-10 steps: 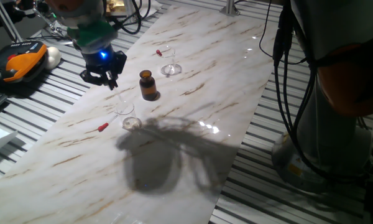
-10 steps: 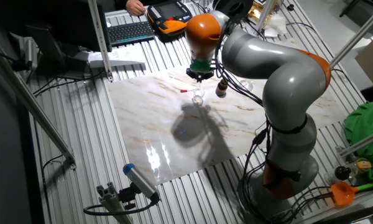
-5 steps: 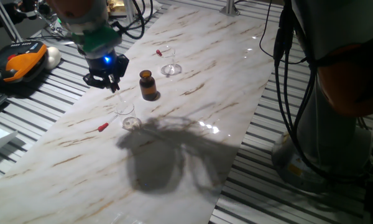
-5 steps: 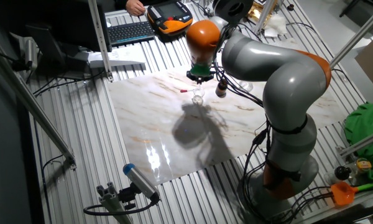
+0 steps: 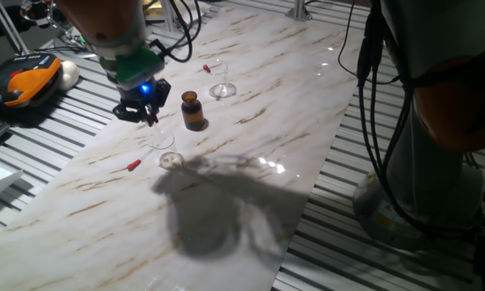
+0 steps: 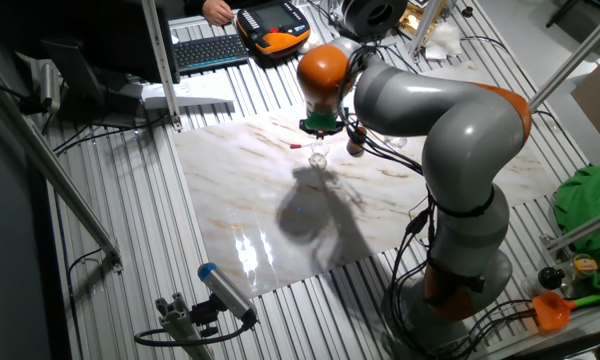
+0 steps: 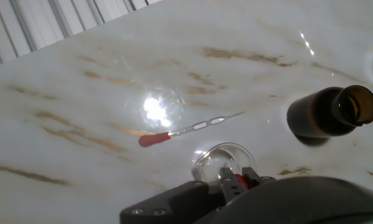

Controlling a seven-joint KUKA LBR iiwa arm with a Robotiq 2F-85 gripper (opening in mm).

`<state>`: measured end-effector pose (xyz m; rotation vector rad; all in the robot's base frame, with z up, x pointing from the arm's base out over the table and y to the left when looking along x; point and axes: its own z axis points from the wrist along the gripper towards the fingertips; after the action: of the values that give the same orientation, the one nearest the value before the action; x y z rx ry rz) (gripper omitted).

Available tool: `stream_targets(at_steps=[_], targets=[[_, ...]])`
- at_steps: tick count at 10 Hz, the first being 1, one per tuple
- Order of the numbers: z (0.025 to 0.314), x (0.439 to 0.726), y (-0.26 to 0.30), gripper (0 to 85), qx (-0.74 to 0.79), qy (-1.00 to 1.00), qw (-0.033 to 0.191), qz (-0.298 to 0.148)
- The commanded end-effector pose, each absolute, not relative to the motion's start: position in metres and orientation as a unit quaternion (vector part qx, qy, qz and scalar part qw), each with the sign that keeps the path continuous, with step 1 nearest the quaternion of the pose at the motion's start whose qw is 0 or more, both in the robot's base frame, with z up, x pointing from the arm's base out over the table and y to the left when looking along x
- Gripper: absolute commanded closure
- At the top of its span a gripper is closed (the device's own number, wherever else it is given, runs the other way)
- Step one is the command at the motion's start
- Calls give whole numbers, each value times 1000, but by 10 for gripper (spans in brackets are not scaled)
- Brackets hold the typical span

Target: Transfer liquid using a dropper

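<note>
One fixed view, end effector (image 5: 149, 117) shifted down

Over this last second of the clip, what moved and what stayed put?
The gripper shifted slightly downward, staying low over the near glass, with a red-bulbed dropper between its fingers in the hand view. Nothing was visibly picked up or released. The bottle, both glasses and the loose dropper on the marble table did not move.
</note>
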<state>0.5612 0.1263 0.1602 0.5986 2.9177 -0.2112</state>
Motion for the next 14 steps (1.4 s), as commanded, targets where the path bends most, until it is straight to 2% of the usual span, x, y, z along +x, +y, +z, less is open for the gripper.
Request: stream_targets(at_steps=[1, 6, 13, 14], targets=[[157, 560, 126, 680, 198, 974, 82, -74], [145, 556, 128, 680, 194, 974, 88, -78], [145, 554, 128, 680, 190, 975, 86, -75], [145, 554, 128, 680, 194, 976, 81, -64]])
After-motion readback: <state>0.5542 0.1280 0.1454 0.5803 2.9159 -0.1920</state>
